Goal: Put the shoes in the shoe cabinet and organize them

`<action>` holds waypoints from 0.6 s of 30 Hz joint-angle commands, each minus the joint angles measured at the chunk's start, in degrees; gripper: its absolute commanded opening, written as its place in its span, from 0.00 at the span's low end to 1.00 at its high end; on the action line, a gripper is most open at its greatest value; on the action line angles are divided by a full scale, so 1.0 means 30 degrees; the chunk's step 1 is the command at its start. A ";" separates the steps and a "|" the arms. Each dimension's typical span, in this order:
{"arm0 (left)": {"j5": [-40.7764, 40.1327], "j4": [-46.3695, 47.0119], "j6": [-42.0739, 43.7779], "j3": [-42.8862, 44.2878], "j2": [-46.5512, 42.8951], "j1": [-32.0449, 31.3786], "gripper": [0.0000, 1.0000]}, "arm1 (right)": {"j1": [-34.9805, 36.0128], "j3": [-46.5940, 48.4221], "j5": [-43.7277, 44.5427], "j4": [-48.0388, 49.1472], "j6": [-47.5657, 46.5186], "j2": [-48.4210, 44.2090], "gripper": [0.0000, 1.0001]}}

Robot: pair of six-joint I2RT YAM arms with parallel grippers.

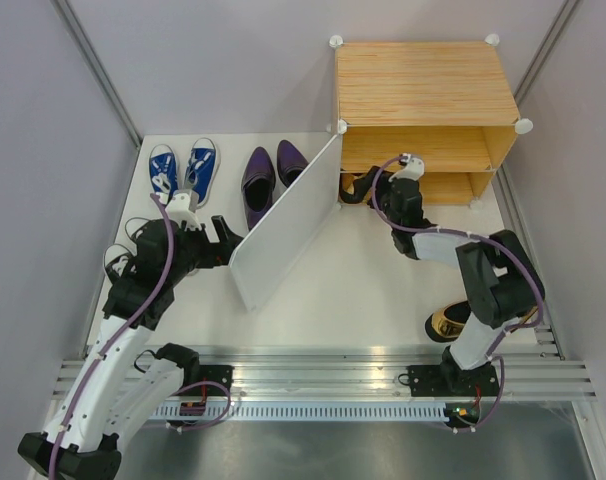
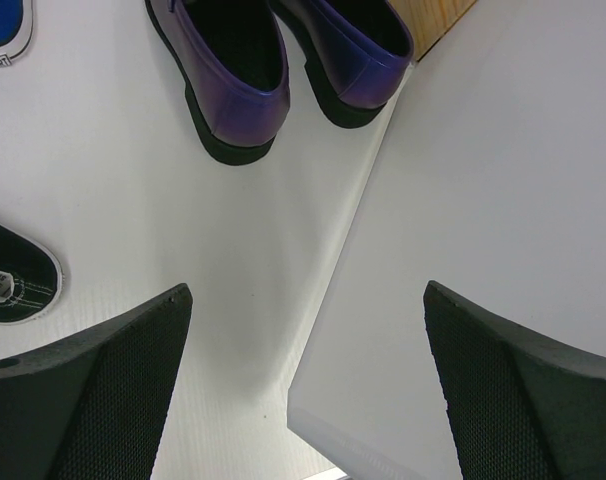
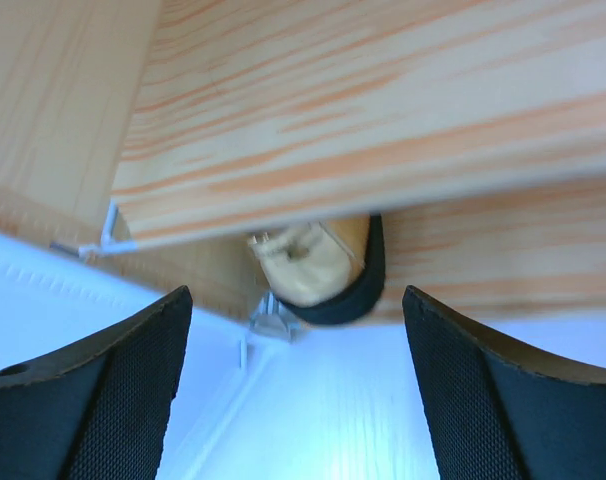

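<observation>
The shoe cabinet (image 1: 423,85) stands at the back right, its white door (image 1: 288,220) swung open toward the front. One gold shoe (image 1: 355,187) lies in the lower shelf; its heel (image 3: 318,265) shows just ahead of my open right gripper (image 3: 298,400), which holds nothing. The other gold shoe (image 1: 450,322) lies by the right arm's base. My left gripper (image 1: 228,248) is open, with the door's free corner (image 2: 383,400) beside its fingers, untouched. Purple shoes (image 2: 243,80) and blue sneakers (image 1: 183,170) sit at the back left. A black shoe (image 2: 13,275) lies under the left arm.
Grey walls close in the white table (image 1: 363,290) on three sides. The open door splits the table into a left and a right part. A metal rail (image 1: 323,380) runs along the near edge by both arm bases.
</observation>
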 commanded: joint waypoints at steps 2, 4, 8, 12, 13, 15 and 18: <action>-0.0503 0.0600 0.0553 0.0030 -0.0341 -0.0050 0.99 | -0.0056 -0.2283 0.1085 -0.2520 0.0267 -0.3516 0.87; -0.0534 0.0600 0.0553 0.0030 -0.0370 -0.0051 0.99 | 0.0002 -0.3160 0.2950 -0.5769 0.0969 -0.5618 0.86; -0.0416 0.0600 0.0553 0.0059 -0.0341 -0.0050 0.99 | 0.0003 -0.4423 0.7232 -1.1160 0.2695 -0.9520 0.87; -0.0357 0.0600 0.0524 0.0059 -0.0400 -0.0050 0.99 | 0.0003 -0.4165 1.0927 -1.7975 0.5858 -1.3531 0.89; -0.0328 0.0600 0.0524 0.0088 -0.0458 -0.0079 0.99 | 0.0032 -0.3959 1.1338 -1.9070 0.7372 -1.4006 0.90; -0.0299 0.0600 0.0524 0.0030 -0.0429 -0.0080 0.99 | -0.0026 -0.3461 1.2335 -2.2380 0.9077 -1.4711 0.92; -0.0357 0.0600 0.0495 0.0030 -0.0371 -0.0080 0.99 | 0.0003 -0.2231 1.3040 -2.6485 1.2304 -1.5299 0.94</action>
